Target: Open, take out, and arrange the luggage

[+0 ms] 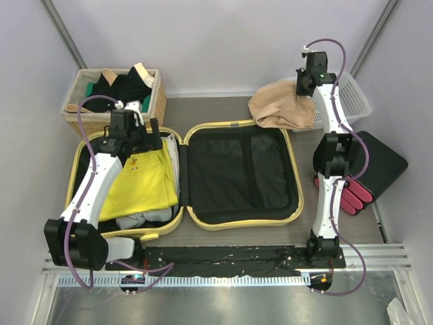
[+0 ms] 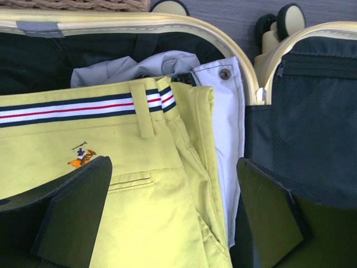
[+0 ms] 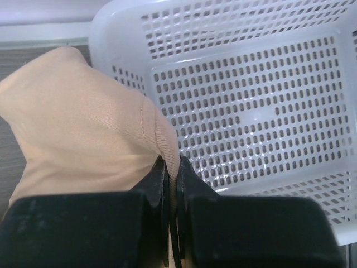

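The garment (image 3: 78, 128), clamped in the right claw (image 3: 172, 184), was due for release into the basket (image 3: 251, 100) ahead. The left claw (image 2: 173, 167) was spread over the luggage (image 1: 237, 169).

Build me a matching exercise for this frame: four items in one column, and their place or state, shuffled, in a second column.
Column one
1. yellow trousers with striped waistband
2. beige knit garment
3. woven wicker basket
4. white perforated plastic basket

Column two
A. pinched in the shut right gripper
B. holds dark clothes
C. lying in the left half of the open pale-yellow hard-shell suitcase
D. far right, floor bare in the right wrist view

Pairs: 1-C, 2-A, 3-B, 4-D.
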### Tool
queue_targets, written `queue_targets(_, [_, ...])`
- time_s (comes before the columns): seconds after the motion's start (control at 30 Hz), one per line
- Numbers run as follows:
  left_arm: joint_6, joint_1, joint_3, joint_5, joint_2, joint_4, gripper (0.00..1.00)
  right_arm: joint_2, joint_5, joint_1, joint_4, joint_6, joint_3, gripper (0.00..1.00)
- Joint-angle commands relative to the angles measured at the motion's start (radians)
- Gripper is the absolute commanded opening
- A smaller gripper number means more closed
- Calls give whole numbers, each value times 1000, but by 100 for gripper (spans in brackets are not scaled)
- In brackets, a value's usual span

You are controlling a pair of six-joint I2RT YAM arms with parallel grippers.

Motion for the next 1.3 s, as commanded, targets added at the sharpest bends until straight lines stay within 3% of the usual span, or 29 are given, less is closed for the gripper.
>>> queue_targets(0.0, [30, 6, -12, -42, 5, 10, 100, -14, 38, -90, 168, 10, 68, 1])
queue_targets(0.53, [48, 6, -23, -86, 5, 3, 100, 95, 6, -234, 330, 247, 65, 1])
queue_targets(1.0, [51, 6, -24, -77, 10, -2, 100, 280, -77, -251, 440, 138, 188, 1])
queue_targets(1.07, [53, 6, -27, -81, 9, 0, 100, 285, -109, -251, 454, 130, 192, 12])
queue_targets(1.1, [53, 6, -26, -81, 9, -2, 100, 282, -112, -249, 457, 130, 189, 23])
queue_targets(1.13, [54, 6, -27, -80, 12, -2, 100, 281, -115, -251, 458, 130, 191, 52])
queue_targets(1.17, [54, 6, -27, -80, 13, 0, 100, 271, -117, -251, 460, 130, 189, 65])
queue_targets(1.23, [59, 6, -26, -86, 16, -2, 100, 236, -120, -249, 466, 125, 174, 83])
queue_targets(1.27, [60, 6, -24, -91, 18, -5, 100, 221, -121, -249, 472, 122, 168, 86])
